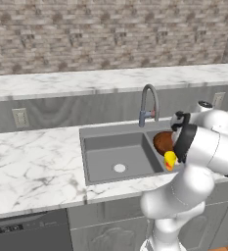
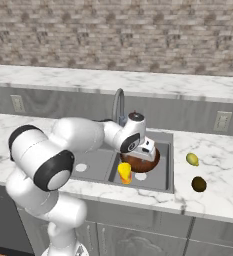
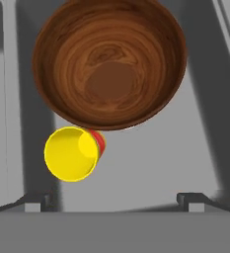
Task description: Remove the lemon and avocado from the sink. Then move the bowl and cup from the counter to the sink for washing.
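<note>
The reddish-brown bowl (image 3: 109, 64) lies in the right basin of the grey sink (image 3: 156, 163), and the yellow cup (image 3: 72, 154) stands right beside it, its red patch against the bowl's rim. My gripper (image 3: 115, 200) hangs open above them, holding nothing, its fingertips (image 3: 37, 200) apart from both. From the right base view the gripper (image 2: 147, 151) is over the bowl (image 2: 154, 159), with the cup (image 2: 124, 173) at the basin's front. The lemon (image 2: 192, 159) and the dark avocado (image 2: 199, 184) rest on the counter to the right of the sink (image 2: 90, 167). The left base view shows the bowl (image 1: 162, 142) and cup (image 1: 170, 160) partly behind my arm.
The curved faucet (image 2: 119, 102) rises behind the sink's divider, close to my forearm. The left basin (image 1: 105, 152) holds just its white drain. Marble counter (image 1: 32, 162) runs left of the sink, with a raised ledge and wall outlets (image 1: 20, 117) behind. A dishwasher front (image 1: 27, 233) sits below left.
</note>
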Robot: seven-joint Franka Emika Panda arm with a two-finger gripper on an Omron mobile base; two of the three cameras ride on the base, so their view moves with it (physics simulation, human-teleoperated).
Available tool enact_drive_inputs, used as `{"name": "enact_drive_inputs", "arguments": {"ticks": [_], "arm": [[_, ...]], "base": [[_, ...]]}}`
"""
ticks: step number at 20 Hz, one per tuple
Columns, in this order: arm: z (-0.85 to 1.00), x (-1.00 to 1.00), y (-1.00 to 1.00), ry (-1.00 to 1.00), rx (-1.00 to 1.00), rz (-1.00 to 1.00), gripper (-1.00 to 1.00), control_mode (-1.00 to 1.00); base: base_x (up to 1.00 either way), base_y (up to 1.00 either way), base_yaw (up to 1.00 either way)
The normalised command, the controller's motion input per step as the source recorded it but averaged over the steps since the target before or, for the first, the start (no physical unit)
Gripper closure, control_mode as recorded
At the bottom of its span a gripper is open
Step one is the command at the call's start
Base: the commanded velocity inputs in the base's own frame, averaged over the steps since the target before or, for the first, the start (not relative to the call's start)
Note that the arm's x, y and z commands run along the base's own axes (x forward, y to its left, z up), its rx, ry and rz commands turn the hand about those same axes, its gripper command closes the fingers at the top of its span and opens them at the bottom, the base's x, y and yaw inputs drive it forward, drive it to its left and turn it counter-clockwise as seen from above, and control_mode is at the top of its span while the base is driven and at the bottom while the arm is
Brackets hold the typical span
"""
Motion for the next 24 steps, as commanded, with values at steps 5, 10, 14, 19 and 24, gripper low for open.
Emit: {"name": "enact_drive_inputs", "arguments": {"ticks": [5,10,14,19,24], "arm": [[0.17,-0.12,0.00,0.00,0.00,0.00,-1.00,-1.00],[0.17,-0.11,0.01,-0.02,0.00,0.00,-1.00,-1.00],[0.16,-0.09,0.04,-0.04,0.00,0.00,-1.00,-1.00],[0.12,-0.08,0.07,-0.05,-0.01,0.00,-1.00,-1.00],[0.08,-0.03,0.11,-0.05,-0.03,0.00,-1.00,-1.00]], "base": [[0.00,0.00,0.00],[0.00,0.00,0.00],[0.00,0.00,0.00],[0.00,0.00,0.00],[0.00,0.00,0.00]]}}
